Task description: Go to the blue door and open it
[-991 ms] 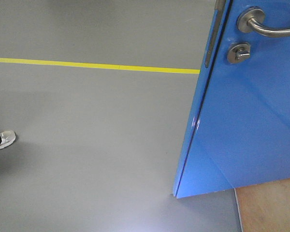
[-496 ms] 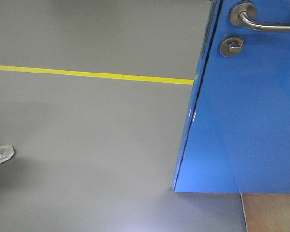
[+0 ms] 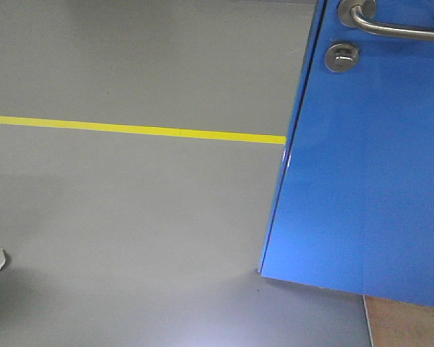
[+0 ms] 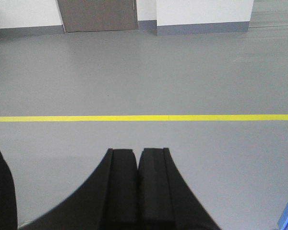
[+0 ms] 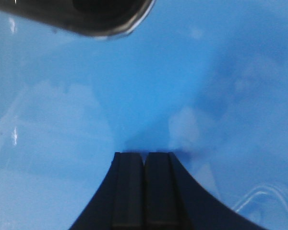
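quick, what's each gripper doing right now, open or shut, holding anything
Left gripper: closed, holding nothing, over bare floor.
Right gripper: closed, holding nothing, tips up against the blue door.

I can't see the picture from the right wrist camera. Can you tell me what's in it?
The right claw, black and shut with nothing in it, has its tips right up against the shiny blue door, which fills nearly the whole picture. A dark, rounded silver metal part, probably the door's hardware, pokes in along the top edge.
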Motion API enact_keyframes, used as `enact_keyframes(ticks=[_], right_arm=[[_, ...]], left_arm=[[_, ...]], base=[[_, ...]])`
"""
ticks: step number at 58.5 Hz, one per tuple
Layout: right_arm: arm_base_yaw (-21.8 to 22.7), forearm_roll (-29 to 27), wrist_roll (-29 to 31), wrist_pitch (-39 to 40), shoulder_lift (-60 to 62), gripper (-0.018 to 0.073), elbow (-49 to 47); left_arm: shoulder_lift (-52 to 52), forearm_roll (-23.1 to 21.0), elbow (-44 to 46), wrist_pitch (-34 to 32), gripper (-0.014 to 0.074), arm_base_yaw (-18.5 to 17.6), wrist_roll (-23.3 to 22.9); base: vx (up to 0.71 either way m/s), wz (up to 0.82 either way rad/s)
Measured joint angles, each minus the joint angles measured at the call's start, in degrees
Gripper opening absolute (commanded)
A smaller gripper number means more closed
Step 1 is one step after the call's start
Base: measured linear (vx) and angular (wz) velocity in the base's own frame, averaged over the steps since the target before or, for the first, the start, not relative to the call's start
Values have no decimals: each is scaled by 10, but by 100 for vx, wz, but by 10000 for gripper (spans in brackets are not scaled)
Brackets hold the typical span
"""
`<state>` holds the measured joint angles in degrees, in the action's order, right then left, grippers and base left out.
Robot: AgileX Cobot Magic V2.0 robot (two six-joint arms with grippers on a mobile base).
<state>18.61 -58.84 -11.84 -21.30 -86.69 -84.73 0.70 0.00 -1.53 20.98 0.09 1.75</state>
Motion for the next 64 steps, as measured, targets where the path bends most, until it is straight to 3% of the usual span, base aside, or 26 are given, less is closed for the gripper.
enact_keyframes(ticks=[64], right_arm=[[0, 2, 0, 1, 0, -8, 1]], left_arm=[[0, 0, 0, 0, 70, 0, 0]], base=[[6, -6]])
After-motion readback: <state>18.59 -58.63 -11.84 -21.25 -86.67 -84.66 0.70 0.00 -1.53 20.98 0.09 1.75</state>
